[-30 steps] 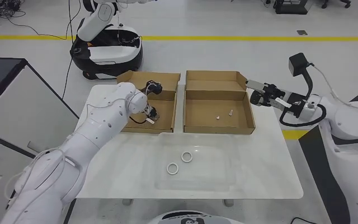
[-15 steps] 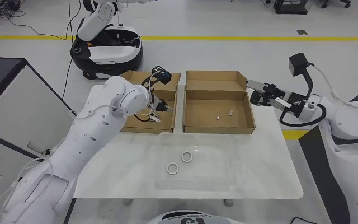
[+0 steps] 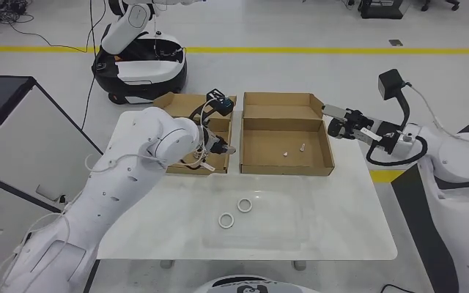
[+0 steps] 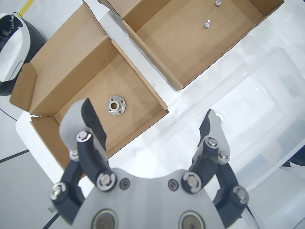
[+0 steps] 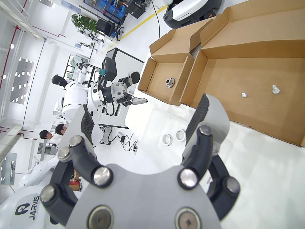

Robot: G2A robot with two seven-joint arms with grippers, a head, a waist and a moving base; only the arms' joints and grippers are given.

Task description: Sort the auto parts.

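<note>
A metal flange (image 4: 116,105) lies on the floor of the left cardboard box (image 3: 220,110). Two bolts (image 3: 284,154) (image 3: 301,146) lie in the right cardboard box (image 3: 253,157). Two white rings (image 3: 245,205) (image 3: 227,219) rest in a clear tray (image 3: 286,234) at the table's front. My left gripper (image 3: 218,157) hangs open and empty above the left box's front right corner, with the flange beyond one fingertip (image 4: 91,117). My right gripper (image 3: 327,121) is open and empty beside the right box's outer wall; the right wrist view has the rings (image 5: 167,139) between its fingers, farther off.
The two boxes stand side by side at the back of the white table (image 3: 352,198), a narrow gap between them. Another robot base (image 3: 139,69) stands on the floor behind the table. A light grey cabinet (image 3: 29,139) is to the left.
My left gripper has risen out of the left box and swung right and forward to its front right corner. The right arm has not moved.
</note>
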